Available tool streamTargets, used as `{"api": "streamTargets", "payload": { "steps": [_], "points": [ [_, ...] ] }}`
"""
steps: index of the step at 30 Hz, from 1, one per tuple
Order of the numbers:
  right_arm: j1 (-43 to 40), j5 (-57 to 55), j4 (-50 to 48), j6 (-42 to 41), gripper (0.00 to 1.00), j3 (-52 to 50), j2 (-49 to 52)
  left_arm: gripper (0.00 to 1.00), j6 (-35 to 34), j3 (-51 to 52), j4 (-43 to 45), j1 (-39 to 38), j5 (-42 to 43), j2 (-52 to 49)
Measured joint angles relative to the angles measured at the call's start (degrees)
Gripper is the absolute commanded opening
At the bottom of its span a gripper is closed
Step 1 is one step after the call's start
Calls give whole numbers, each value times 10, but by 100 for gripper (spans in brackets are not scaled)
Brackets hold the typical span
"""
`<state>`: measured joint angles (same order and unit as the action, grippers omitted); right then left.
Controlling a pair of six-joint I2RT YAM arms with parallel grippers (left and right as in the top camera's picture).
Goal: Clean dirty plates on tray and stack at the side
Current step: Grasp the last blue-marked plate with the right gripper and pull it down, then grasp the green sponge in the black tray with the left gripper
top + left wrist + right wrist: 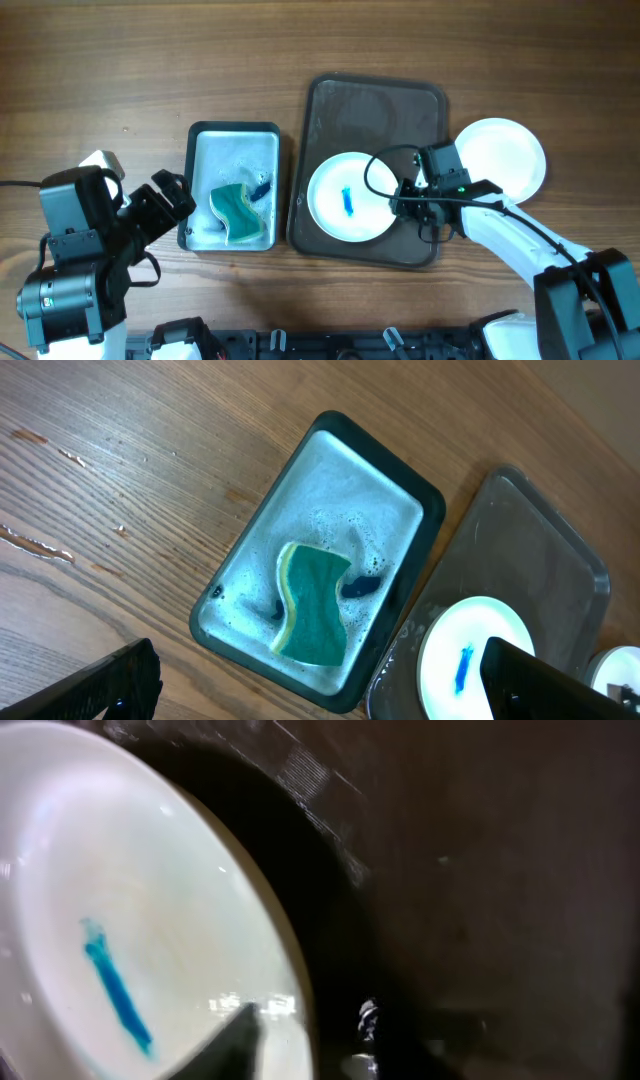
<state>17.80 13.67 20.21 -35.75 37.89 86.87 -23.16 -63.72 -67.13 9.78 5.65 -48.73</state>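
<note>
The dark brown tray (380, 95) holds one white plate (335, 205) with a blue smear at its centre. My right gripper (403, 203) is opening at this plate's right rim. In the right wrist view one finger lies over the plate (130, 900) and the rim sits between the jaws (305, 1025), with a dark shadow under the edge. Plain white plate (502, 155) rests on the table right of the tray; I cannot tell whether it is one or a stack. My left gripper (172, 203) is open and empty, left of the sponge tray, its fingers wide apart (330, 695).
A small pale tray with a dark rim (199, 150) stands left of the brown tray, holding foam and a green-yellow sponge (234, 208), also in the left wrist view (315, 605). Water drops lie on the wood (40, 543).
</note>
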Motion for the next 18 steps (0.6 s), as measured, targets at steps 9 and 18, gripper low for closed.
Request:
{"api": "streamTargets", "payload": {
  "steps": [9, 18],
  "points": [
    [0, 0, 97, 78, 48, 64, -93, 92, 0, 0, -11, -2, 40, -5],
    [0, 0, 135, 125, 48, 74, -175, 68, 1, 27, -40, -46, 47, -133]
  ]
}}
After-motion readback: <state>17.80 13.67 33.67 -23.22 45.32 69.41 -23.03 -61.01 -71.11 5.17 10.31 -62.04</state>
